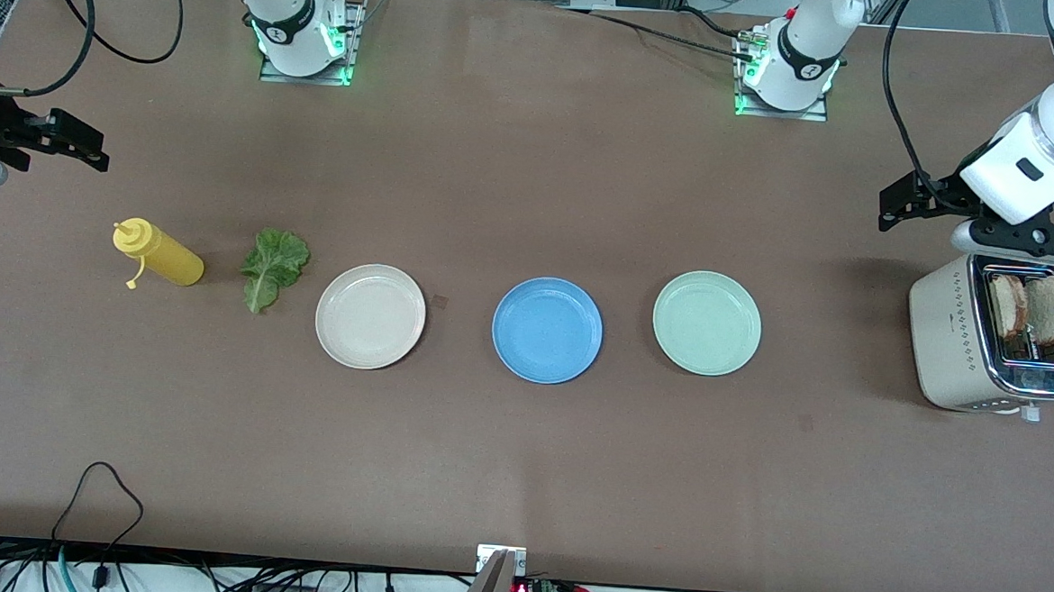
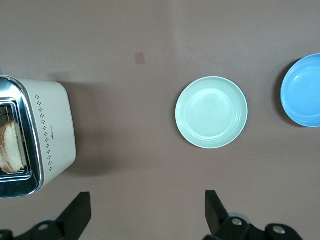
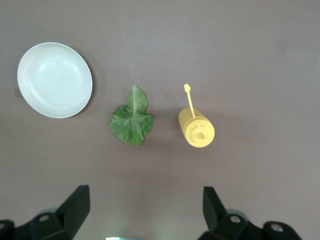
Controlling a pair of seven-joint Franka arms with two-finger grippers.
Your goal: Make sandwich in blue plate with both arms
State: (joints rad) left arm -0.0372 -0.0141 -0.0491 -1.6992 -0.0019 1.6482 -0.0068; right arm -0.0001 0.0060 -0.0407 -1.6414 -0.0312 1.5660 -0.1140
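The blue plate (image 1: 547,329) lies empty mid-table, between a beige plate (image 1: 370,316) and a mint-green plate (image 1: 707,323). It also shows in the left wrist view (image 2: 302,90). Two bread slices (image 1: 1006,305) (image 1: 1051,310) stand in the toaster (image 1: 958,341) at the left arm's end; one slice shows in the left wrist view (image 2: 12,147). The lettuce leaf (image 1: 273,266) (image 3: 131,117) lies flat on the table beside the beige plate. My left gripper (image 1: 897,207) (image 2: 146,212) is open and empty, up over the table beside the toaster. My right gripper (image 1: 93,149) (image 3: 145,207) is open and empty, over the table near the lettuce.
A yellow squeeze bottle (image 1: 157,254) (image 3: 196,130) stands beside the lettuce, toward the right arm's end. The toaster (image 2: 45,130) is tall under the left arm. The mint-green plate (image 2: 211,112) and beige plate (image 3: 55,80) are empty. Cables hang at the table's near edge.
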